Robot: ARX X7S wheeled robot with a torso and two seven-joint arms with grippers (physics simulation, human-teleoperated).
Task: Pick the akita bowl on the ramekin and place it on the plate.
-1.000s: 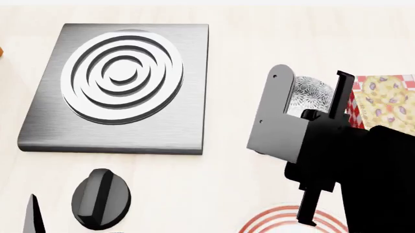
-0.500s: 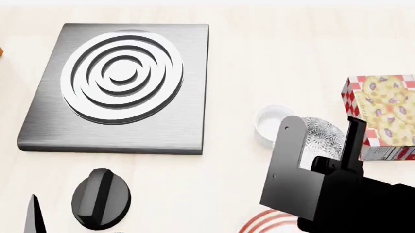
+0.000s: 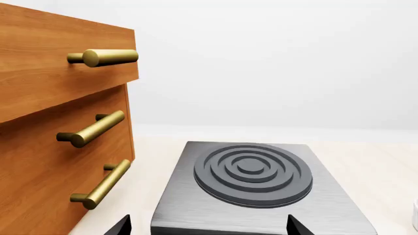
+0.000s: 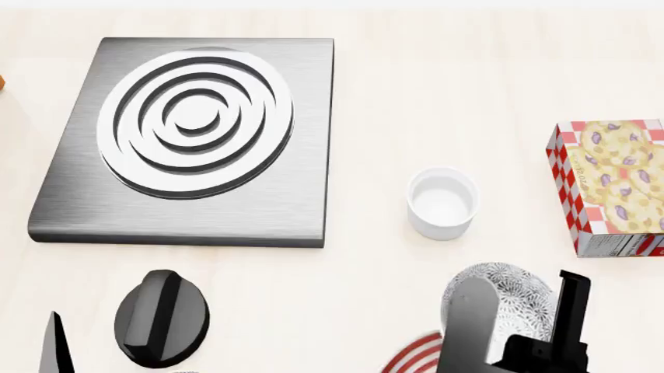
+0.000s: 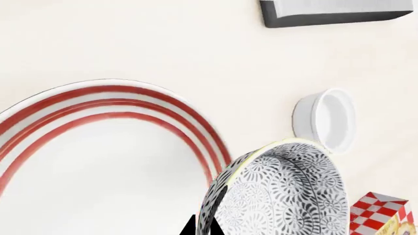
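Note:
The akita bowl (image 4: 505, 303), speckled black and white, hangs in the air, tilted, above the plate's far rim. My right gripper (image 5: 202, 229) is shut on the bowl's (image 5: 287, 196) wall, one fingertip inside and one outside. The white ramekin (image 4: 443, 203) stands empty on the counter, apart from the bowl, and also shows in the right wrist view as the ramekin (image 5: 326, 120). The plate (image 5: 98, 161) with red rings lies below the gripper; in the head view only the plate's rim (image 4: 413, 357) shows at the near edge. My left gripper (image 3: 207, 231) is open, holding nothing.
A grey stove plate (image 4: 192, 140) with a ringed burner fills the left of the counter. A black knob (image 4: 161, 317) lies near it. A red-checked food box (image 4: 612, 186) stands at the right. Wooden drawers (image 3: 58, 147) with brass handles stand beside the stove.
My right gripper has carried the bowl off the ramekin and toward the near edge, over the plate's rim. The ramekin, hidden before, now shows empty.

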